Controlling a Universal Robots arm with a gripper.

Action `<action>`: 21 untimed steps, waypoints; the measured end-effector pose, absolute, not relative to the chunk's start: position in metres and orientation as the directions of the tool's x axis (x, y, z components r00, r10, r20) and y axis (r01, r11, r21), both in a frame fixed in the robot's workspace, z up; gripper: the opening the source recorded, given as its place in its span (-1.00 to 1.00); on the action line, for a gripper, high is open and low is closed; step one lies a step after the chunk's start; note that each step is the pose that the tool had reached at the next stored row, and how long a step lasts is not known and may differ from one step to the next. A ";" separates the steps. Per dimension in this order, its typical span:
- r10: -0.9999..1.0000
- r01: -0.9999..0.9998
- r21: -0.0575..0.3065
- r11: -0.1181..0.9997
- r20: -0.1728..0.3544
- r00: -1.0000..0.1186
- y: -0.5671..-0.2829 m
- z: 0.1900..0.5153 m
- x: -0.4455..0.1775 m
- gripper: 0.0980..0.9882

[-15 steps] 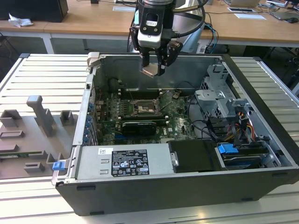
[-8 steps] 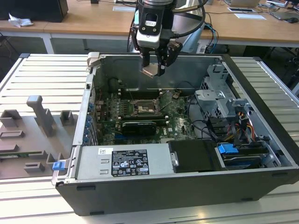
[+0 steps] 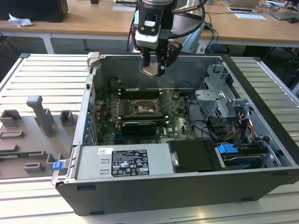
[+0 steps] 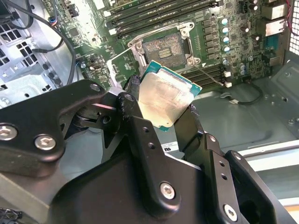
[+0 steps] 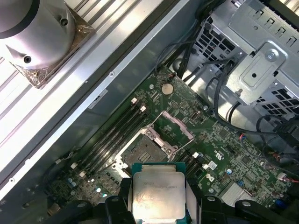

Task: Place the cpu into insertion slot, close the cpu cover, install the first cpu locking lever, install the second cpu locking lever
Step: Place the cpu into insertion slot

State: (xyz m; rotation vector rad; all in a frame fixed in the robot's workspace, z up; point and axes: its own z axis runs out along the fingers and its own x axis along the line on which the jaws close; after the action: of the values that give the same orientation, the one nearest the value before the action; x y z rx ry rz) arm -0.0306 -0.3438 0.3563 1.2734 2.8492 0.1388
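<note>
The gripper (image 3: pixel 153 70) hangs above the open computer case (image 3: pixel 187 198), its two fingers clamped on opposite edges of the cpu (image 3: pixel 150 71). In the second wrist view the gripper (image 4: pixel 161 109) holds the cpu (image 4: pixel 168 95) tilted, its pale metal top up, not level with the green motherboard (image 3: pixel 180 120).

The chip is in the air, well apart from the board. The insertion slot (image 3: pixel 145 108) lies below it and a little toward the near side of the case in the exterior view. In the first wrist view the insertion slot (image 5: pixel 145 151) shows bare and dark just beyond the cpu (image 5: pixel 158 193), with the cpu cover (image 5: pixel 180 126) swung open on the socket's far side. The chip is square, so its edges, not a long axis, must line up with the slot's rim.

By count: one gripper, one cpu, one slot, one cover. Two thin locking levers (image 4: pixel 210 76) stand free beside the socket. One long black graphics card (image 3: pixel 138 127) lies nearer.
</note>
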 end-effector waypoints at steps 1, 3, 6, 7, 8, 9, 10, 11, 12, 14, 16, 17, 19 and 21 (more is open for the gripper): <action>0.750 0.748 0.089 0.658 0.020 -0.661 -0.344 0.356 -0.031 0.00; 0.759 0.757 0.088 0.648 0.020 -0.651 -0.344 0.355 -0.031 0.00; 0.782 0.780 0.088 0.619 0.020 -0.623 -0.344 0.354 -0.031 0.00; 0.789 0.787 0.088 0.610 0.020 -0.614 -0.344 0.354 -0.031 0.00; 0.796 0.794 0.088 0.601 0.020 -0.605 -0.344 0.353 -0.031 0.00; 0.800 0.798 0.088 0.597 0.020 -0.600 -0.344 0.353 -0.031 0.00; 0.803 0.801 0.088 0.592 0.020 -0.596 -0.344 0.353 -0.031 0.00; 0.806 0.804 0.088 0.588 0.020 -0.592 -0.344 0.353 -0.031 0.00; 0.810 0.808 0.088 0.582 0.020 -0.586 -0.344 0.352 -0.031 0.00; 0.819 0.817 0.088 0.570 0.020 -0.574 -0.344 0.351 -0.031 0.00; 0.825 0.823 0.088 0.561 0.020 -0.565 -0.344 0.351 -0.031 0.00; 0.828 0.826 0.088 0.557 0.020 -0.561 -0.344 0.351 -0.031 0.00; 0.832 0.830 0.088 0.550 0.020 -0.554 -0.344 0.350 -0.031 0.00; 0.838 0.836 0.088 0.541 0.020 -0.545 -0.344 0.350 -0.031 0.00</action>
State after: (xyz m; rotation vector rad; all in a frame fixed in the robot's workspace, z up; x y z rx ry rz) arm -0.0310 -0.3436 0.3498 1.4866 2.7367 0.1356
